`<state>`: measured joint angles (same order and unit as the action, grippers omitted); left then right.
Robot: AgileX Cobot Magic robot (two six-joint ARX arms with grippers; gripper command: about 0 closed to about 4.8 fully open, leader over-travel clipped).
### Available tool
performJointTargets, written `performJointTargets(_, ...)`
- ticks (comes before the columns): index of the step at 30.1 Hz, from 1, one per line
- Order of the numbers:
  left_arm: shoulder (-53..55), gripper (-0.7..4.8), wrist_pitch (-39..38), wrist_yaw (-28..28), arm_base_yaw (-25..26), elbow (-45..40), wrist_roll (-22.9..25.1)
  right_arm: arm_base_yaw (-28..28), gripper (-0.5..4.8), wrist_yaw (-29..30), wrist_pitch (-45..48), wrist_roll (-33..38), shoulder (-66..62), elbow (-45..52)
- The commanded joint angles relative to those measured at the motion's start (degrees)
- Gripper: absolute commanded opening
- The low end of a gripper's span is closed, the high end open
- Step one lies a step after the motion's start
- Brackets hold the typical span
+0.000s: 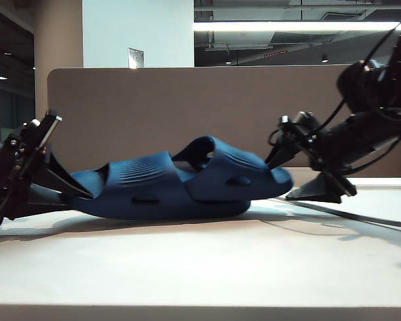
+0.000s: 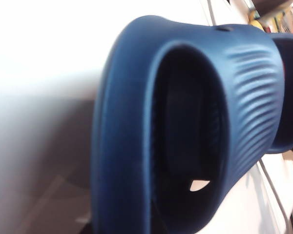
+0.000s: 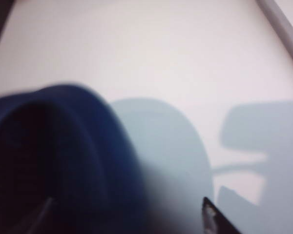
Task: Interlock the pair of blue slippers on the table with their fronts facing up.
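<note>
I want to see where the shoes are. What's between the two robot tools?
The exterior view shows the pair of blue slippers nested together on the table, between the left tool and right tool.

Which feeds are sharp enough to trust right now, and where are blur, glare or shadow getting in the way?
Exterior view: sharp but backlit; the pair of blue slippers and both the left gripper and right gripper read dark. Left wrist view: slipper strap clear, the table blown out white. Right wrist view: soft and smeared, heavy shadows across the table, fingertips barely visible.
</note>
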<state>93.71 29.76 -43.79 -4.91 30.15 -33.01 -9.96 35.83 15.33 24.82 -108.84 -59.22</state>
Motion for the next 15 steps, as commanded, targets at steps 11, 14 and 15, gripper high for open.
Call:
performJointTargets(11, 0.6, 0.62, -4.5, -1.0, -0.3, -0.3, -2.6, 12.3, 3.99, 12.5, 0.8, 0.3, 2.3, -0.1)
performJointTargets(14, 0.6, 0.62, -4.6, -0.3, -0.3, 0.3, -2.9, 14.0, 3.98, 13.3, 0.9, -0.9, 3.9, -0.1)
performJointTargets(15, 0.6, 0.62, -4.7, 0.2, -0.3, 0.4, -3.0, 14.3, 3.95, 13.5, 1.0, -1.1, 4.6, -0.1)
